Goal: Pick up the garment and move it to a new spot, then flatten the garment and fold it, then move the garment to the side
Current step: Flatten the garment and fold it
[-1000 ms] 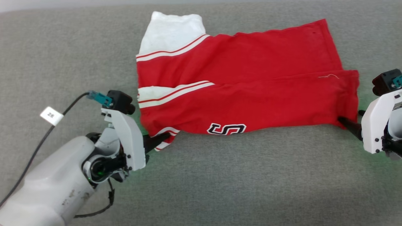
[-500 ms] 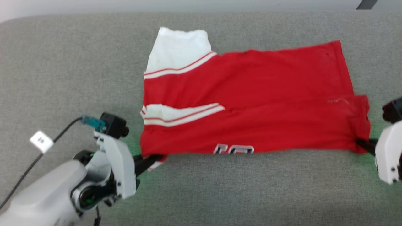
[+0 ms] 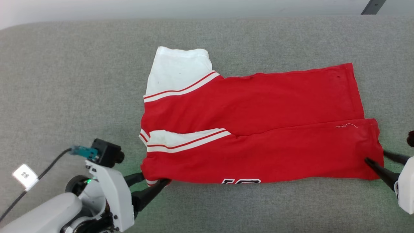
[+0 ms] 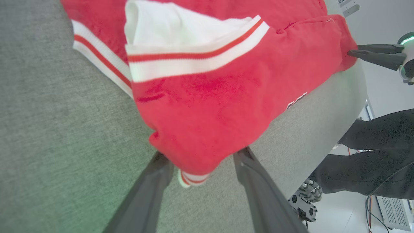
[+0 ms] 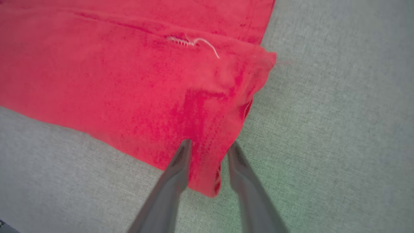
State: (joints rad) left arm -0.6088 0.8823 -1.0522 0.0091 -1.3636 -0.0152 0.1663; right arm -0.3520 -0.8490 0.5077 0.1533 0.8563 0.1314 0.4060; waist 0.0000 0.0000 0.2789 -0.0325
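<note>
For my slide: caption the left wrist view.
Open left gripper straddles the corner of a red shirt on grey fabric.

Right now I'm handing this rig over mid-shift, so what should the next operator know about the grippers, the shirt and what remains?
Left gripper: open, fingers straddling the near sleeve-end corner of the red jersey T-shirt with white sleeves.
Right gripper: open, fingers astride its near hem corner.
Shirt lies flat on the grey fabric surface.
Done: near long side folded over.
Left: probably another fold, then moving it aside.
</note>
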